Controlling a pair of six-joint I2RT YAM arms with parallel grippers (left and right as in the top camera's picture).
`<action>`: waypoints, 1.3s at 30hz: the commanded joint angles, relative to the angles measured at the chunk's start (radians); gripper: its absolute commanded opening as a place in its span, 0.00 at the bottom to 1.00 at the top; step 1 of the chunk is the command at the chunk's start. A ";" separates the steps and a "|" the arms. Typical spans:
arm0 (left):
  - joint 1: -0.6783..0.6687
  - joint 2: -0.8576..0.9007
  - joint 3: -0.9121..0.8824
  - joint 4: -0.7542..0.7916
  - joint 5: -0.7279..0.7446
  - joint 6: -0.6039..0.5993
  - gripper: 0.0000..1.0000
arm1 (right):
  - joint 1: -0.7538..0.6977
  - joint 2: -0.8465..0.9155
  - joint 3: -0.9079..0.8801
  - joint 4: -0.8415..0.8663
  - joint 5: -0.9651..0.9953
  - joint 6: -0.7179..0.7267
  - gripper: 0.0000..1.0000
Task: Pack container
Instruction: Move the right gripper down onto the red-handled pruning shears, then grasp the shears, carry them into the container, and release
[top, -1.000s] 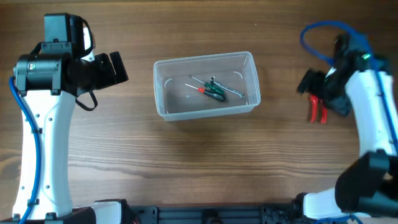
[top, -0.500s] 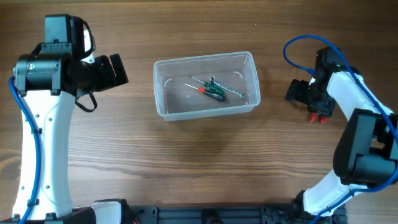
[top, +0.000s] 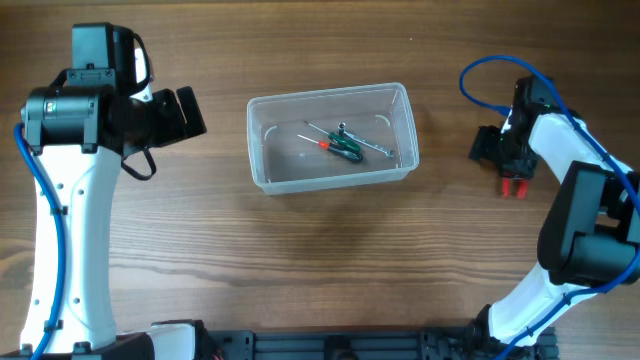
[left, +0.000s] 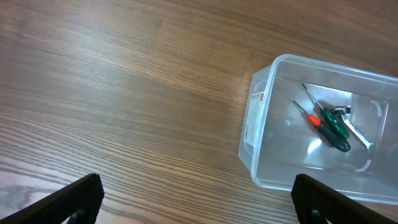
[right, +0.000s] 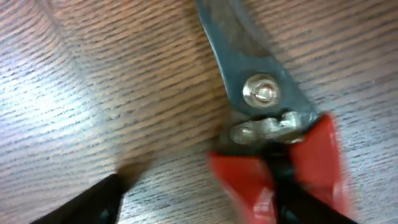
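Jaws of the left gripper (top: 186, 112) stand wide apart in the air at the left of the overhead frame, gripping nothing. Jaws of the right gripper (right: 199, 208) are apart too, straddling the red handles (right: 314, 158) of a pair of pliers (top: 513, 184). The left-hand finger is visibly clear of them. Blur keeps the other side from being judged.

Brown wood-grain worktop (top: 320, 260) fills every view. Two white arms come up from the bottom edge, one on each side.

The container (top: 330, 93) lies at the centre of the overhead frame, open side up. Its long axis runs left to right, the right end a little higher. The left wrist view cuts off its far end at the right edge, and a label (left: 254, 115) on the near short wall is too small to read.

Inside lie a green-handled tool (top: 349, 149), a thin black-handled screwdriver (top: 321, 145) and a silvery metal piece (top: 378, 149), crossing one another.

From overhead the right gripper hides the pliers' head.
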 joint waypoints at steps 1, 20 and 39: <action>-0.006 -0.009 0.011 0.000 0.005 0.005 1.00 | -0.005 0.069 -0.018 -0.003 -0.022 -0.002 0.48; -0.006 -0.009 0.011 -0.028 0.005 0.005 1.00 | -0.005 0.069 -0.018 -0.007 -0.024 -0.002 0.04; -0.006 -0.009 0.011 -0.026 0.005 0.005 1.00 | 0.206 -0.217 0.454 -0.338 -0.167 -0.562 0.04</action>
